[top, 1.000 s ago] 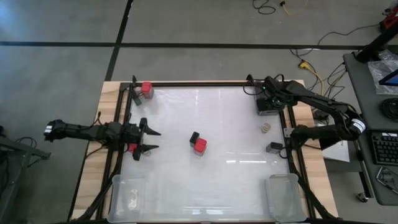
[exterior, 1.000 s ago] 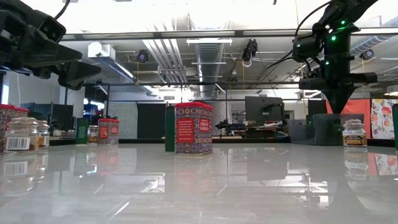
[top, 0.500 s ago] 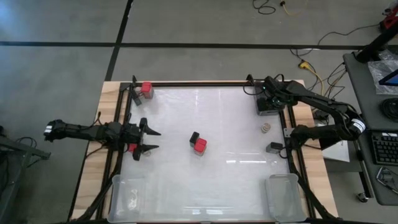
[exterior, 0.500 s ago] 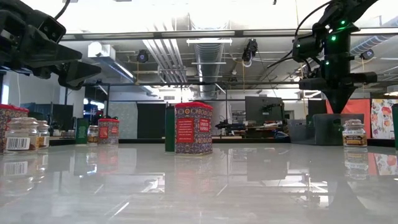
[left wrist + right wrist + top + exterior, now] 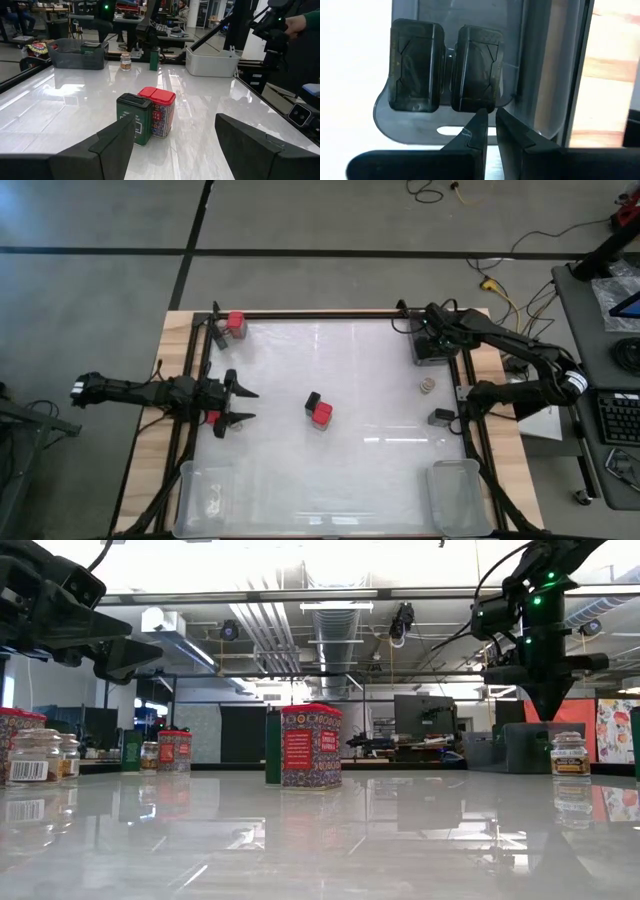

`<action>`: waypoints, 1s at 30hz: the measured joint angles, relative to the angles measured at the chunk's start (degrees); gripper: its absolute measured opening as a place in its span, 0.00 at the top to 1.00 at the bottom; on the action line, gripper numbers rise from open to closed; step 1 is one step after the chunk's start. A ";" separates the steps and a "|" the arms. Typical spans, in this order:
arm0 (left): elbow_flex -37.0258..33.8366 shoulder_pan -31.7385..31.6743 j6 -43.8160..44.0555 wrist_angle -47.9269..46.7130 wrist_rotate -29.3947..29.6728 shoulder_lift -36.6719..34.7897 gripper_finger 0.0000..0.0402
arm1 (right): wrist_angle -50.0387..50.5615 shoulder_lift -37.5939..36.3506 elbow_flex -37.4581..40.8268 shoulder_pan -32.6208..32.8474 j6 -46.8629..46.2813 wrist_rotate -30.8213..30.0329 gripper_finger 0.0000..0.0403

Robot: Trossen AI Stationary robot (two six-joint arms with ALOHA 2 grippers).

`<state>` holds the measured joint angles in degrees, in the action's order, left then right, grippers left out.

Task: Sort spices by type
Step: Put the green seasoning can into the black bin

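Your landmark is the red-topped jar [image 5: 322, 415] at mid-table, touching a black jar [image 5: 313, 400]. Your left gripper [image 5: 243, 406] sits well to its left, fingers spread wide, holding nothing. Your right gripper [image 5: 430, 348] hangs over the dark bin [image 5: 432, 357] far to its upper right, fingers nearly closed and empty above two black jars [image 5: 415, 65].
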<state>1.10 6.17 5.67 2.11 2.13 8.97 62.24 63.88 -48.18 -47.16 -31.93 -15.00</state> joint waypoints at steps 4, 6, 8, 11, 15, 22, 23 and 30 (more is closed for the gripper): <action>-0.02 -0.01 0.00 -0.01 0.01 -0.01 0.36 | 4.52 -0.02 -3.87 1.02 4.38 1.90 0.93; 0.00 -0.02 0.00 0.00 0.02 0.00 0.36 | 7.57 -0.21 -6.73 2.98 4.69 1.96 0.93; -0.02 -0.01 0.00 -0.01 0.01 -0.02 0.36 | 10.52 -0.74 -9.66 6.48 4.36 1.94 0.93; -0.01 0.00 0.01 -0.01 0.01 -0.01 0.36 | 14.48 -1.75 -13.19 14.77 1.04 2.45 0.93; -0.01 -0.02 0.00 -0.02 0.01 -0.02 0.36 | 18.50 -2.74 -14.96 28.38 -8.04 10.33 0.86; 0.00 -0.02 0.02 0.00 0.02 0.00 0.36 | 21.09 -0.74 -13.84 52.47 -21.36 15.60 0.59; -0.02 -0.02 0.00 -0.02 0.00 0.00 0.36 | 21.54 -0.21 -13.84 55.01 -22.09 15.49 0.55; 0.00 0.00 0.01 0.00 0.00 -0.01 0.36 | 22.16 4.36 -13.28 63.38 -18.16 15.26 0.32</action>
<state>1.10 6.17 5.68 2.11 2.13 8.96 84.40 68.23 -61.46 16.23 -50.08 0.26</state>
